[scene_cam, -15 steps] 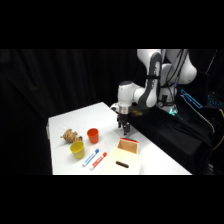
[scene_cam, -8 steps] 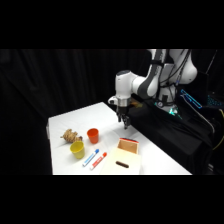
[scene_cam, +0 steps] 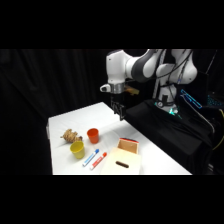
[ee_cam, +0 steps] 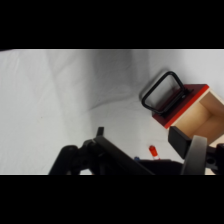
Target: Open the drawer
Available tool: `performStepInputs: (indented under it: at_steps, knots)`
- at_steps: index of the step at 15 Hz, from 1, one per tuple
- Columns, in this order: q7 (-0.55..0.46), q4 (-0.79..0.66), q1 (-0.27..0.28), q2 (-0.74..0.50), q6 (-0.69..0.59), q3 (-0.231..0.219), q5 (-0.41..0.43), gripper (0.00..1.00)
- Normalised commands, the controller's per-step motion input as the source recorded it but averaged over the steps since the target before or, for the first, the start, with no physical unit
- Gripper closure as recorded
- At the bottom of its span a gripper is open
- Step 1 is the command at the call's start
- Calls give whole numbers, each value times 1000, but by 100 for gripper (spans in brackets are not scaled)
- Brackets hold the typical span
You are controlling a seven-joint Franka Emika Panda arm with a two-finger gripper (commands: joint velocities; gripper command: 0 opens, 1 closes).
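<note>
The drawer (ee_cam: pixel 202 114) looks matt wood (handle (ee_cam: pixel 161 92) glossy black).

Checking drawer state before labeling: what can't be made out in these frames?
- Gripper fingers: blurred in side view, cropped by the bottom edge in wrist view.
- Drawer extension: too small in side view; drawer cut by the right edge in wrist view.
- Tan object beside the cups: blurred.

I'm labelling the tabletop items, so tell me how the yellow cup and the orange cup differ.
Colour: the yellow cup is yellow, the orange cup orange-red.
Place: the yellow cup stands nearer the table's front edge in the side view, close to the markers; the orange cup stands farther back, toward the drawer.
Size: the yellow cup looks slightly larger, perhaps only because it is nearer.
Both stand upright, mouth up, and apart.
</note>
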Motion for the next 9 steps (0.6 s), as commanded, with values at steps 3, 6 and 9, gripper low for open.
performStepInputs:
  at_steps: [3, 6, 9]
  knots:
    - [90, 319, 12, -85, -476, -48, -161, 0]
    - [77, 260, 17, -68, -362, -40, -147, 0]
    - [26, 161, 19, -122, -267, -45, -110, 0]
